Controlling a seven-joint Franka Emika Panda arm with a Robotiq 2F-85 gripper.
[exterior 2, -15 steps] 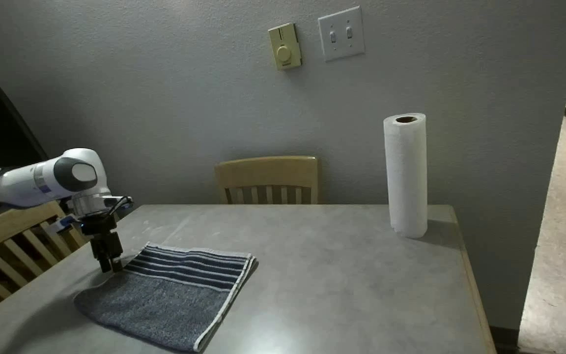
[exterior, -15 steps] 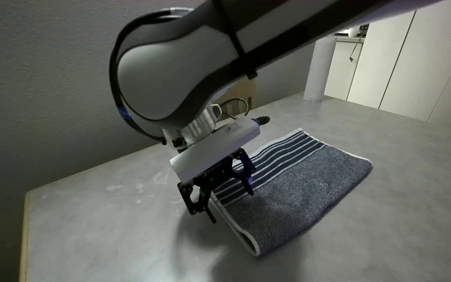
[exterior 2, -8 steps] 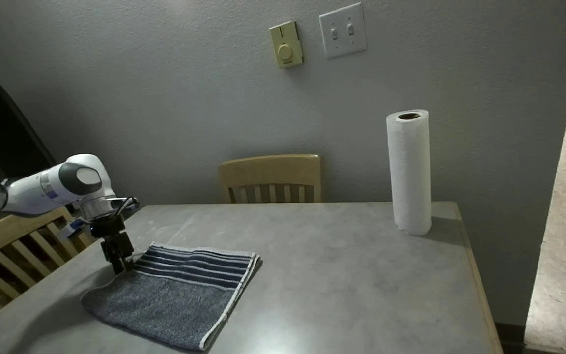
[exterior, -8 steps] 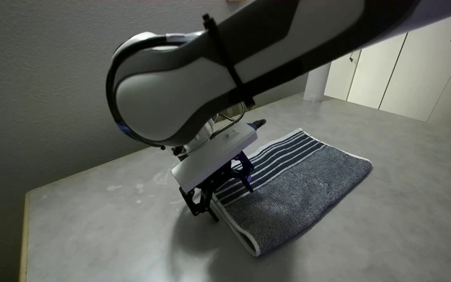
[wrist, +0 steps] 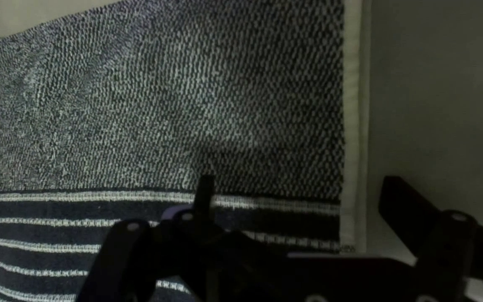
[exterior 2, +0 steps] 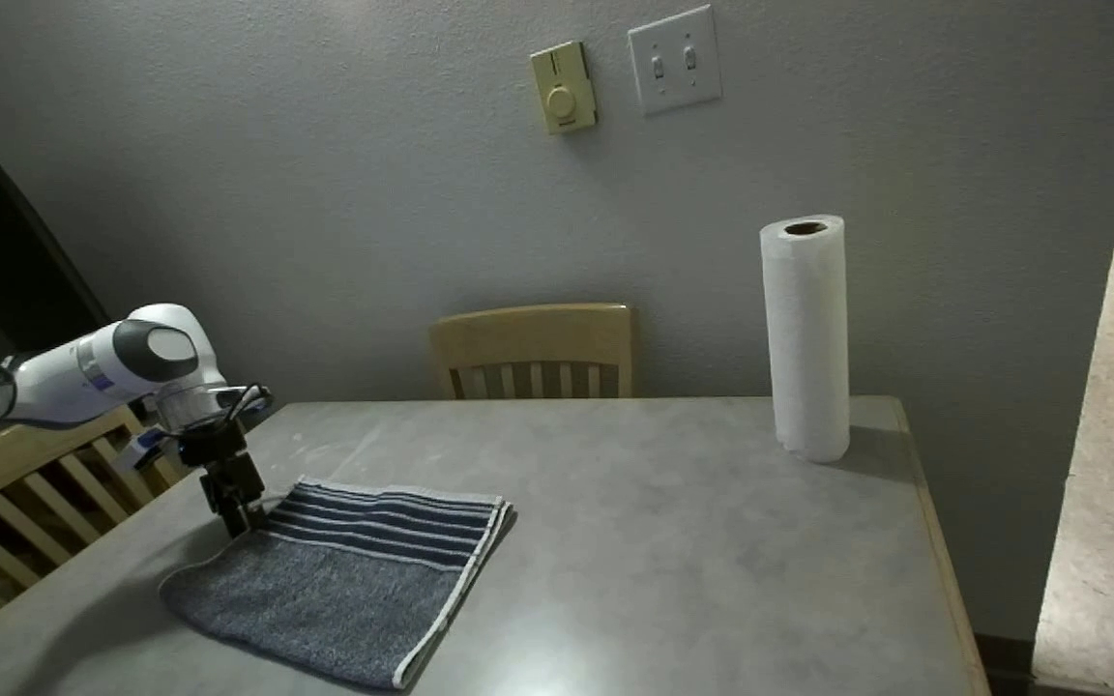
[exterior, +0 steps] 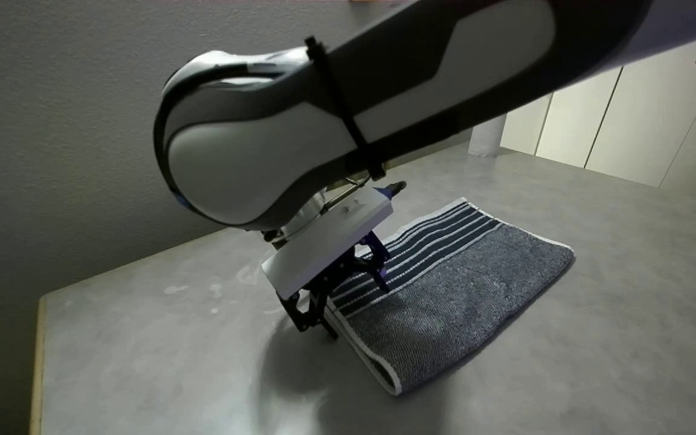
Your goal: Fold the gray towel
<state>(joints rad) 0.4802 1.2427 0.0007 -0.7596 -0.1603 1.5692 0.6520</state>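
1. Towel (exterior: 451, 290) of dark blue-gray terry cloth, rectangular, lies flat on the smooth gray tabletop (exterior: 161, 362), unmoved over the last second, so folding gains nothing yet.

2. What changes is the bulky white-and-charcoal robot arm (exterior: 251, 169): in an exterior view its rounded link sits lower than a second ago, while the black two-fingered gripper (exterior: 361, 314) beneath shifts only slightly, which I read as fine positioning.

3. The gripper is released, jaws spread, nothing clasped. In the wrist view, one slim black finger (wrist: 204, 197) is over the navy, white-striped band (wrist: 36, 235); the other black finger (wrist: 405, 209) is past the pale hem (wrist: 352, 126), over tabletop. Whether either touches anything I cannot tell.

4. The towel seems folded once already: at its near corner, in an exterior view, the hem bends round between two layers. Straddling that hemmed side near the stripes, the gripper probably readies a pinch for another fold, though a retreat after letting go would look much the same.

5. If a grasp is next, it likely calls for going lower and closing on both layers together; catching just the upper one could undo the present fold.
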